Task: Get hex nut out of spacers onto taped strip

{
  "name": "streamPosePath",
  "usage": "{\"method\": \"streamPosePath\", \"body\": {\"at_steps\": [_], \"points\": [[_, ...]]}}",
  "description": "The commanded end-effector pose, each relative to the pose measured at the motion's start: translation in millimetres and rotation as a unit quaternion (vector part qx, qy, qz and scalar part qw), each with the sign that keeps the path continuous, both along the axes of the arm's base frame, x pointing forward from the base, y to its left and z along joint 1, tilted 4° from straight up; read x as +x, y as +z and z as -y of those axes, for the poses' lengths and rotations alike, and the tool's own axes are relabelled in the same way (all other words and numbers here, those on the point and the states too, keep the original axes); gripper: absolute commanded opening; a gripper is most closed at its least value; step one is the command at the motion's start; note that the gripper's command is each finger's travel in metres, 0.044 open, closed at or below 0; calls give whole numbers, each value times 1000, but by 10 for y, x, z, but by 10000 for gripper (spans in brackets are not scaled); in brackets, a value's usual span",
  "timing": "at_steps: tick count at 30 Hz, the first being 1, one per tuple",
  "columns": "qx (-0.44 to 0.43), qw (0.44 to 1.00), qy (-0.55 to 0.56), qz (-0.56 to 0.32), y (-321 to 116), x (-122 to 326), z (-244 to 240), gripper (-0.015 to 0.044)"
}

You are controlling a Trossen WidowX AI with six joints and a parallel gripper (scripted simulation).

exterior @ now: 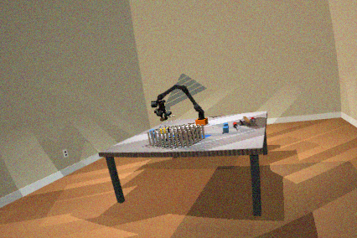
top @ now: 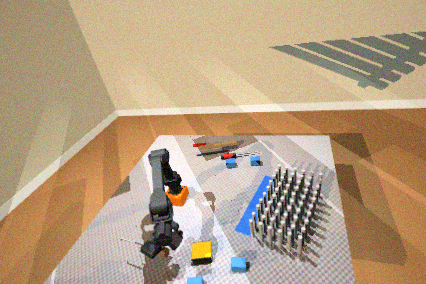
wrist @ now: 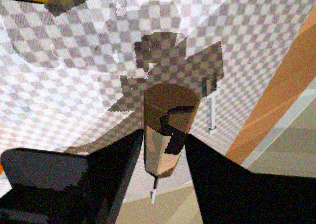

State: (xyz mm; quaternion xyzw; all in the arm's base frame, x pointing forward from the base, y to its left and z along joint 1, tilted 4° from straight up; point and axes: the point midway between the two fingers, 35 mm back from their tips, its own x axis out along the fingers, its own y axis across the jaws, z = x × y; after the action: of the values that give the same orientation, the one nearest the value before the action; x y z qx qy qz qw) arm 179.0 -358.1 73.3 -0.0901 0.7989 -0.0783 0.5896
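Claw (top: 161,248) (exterior: 166,116) (wrist: 164,135) grips wooden handle (top: 164,252) (exterior: 162,120) (wrist: 156,147)

Partly open, its black fingers clamp the faceted handle, thin metal shaft (wrist: 153,194) protruding, above the checkered bench (top: 111,220) (exterior: 235,144) (wrist: 89,82). Beyond stand slim metal spacers (top: 269,235) (exterior: 177,136) beside a flat blue strip (top: 245,222) (exterior: 208,136); the nut is indiscernible. A red-handled tool (top: 228,156) lies farther.

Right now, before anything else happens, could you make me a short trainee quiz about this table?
1. True or false: the hand is gripping a wooden handle.
2. Which colour is the strip beside the metal posts?
a) green
b) blue
c) red
3. Fill in the blank: the robot arm stands on an ____ base.

Key: 1 true; 2 b; 3 orange
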Motion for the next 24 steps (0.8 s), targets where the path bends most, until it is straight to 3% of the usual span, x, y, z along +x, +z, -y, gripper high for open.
{"method": "streamPosePath", "body": {"at_steps": [1,24], "points": [[-1,1000,-2,-4,-54,-13,-6,0],[-1,1000,-2,-4,-272,-9,-18,0]]}}
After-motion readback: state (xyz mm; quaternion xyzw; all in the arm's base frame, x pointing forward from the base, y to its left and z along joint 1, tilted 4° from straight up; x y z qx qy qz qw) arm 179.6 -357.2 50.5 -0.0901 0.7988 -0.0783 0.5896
